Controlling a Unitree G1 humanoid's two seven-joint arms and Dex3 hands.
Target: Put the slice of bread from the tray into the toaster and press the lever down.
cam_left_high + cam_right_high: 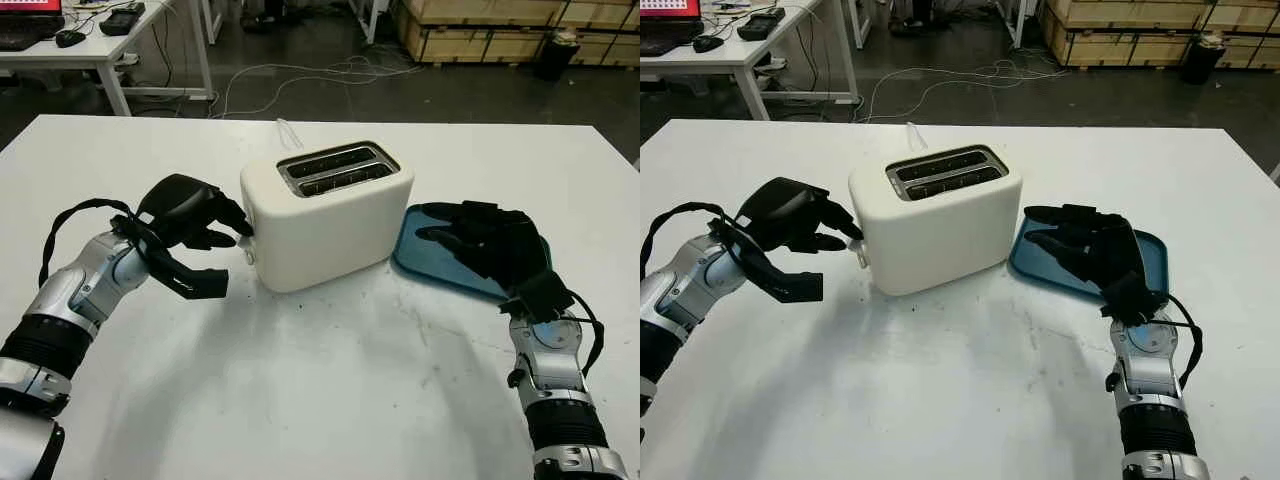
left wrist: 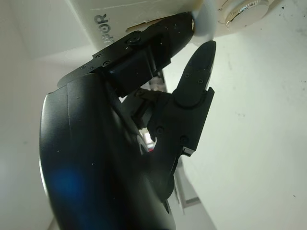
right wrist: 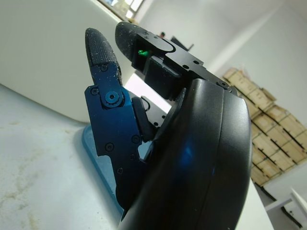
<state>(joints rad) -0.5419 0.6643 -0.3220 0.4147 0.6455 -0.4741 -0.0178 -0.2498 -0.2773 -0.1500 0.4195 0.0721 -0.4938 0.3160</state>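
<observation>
A cream two-slot toaster (image 1: 330, 225) stands in the middle of the white table. Its slots (image 1: 335, 167) look dark and I cannot tell whether bread sits inside. My left hand (image 1: 232, 255) is at the toaster's left end, its upper fingertips (image 2: 182, 26) touching the small white lever (image 2: 204, 21), with the thumb hanging below. It grasps nothing. A round knob (image 2: 240, 12) sits just beside the lever. My right hand (image 1: 470, 240) hovers open over the blue tray (image 1: 415, 260) to the right of the toaster. No bread shows on the tray's visible part.
The bare white table (image 1: 320, 380) stretches in front of the toaster. A white cable (image 1: 288, 132) runs off behind it. Beyond the far edge are a desk (image 1: 90, 50) at back left, floor cables and wooden crates (image 1: 500, 25) at back right.
</observation>
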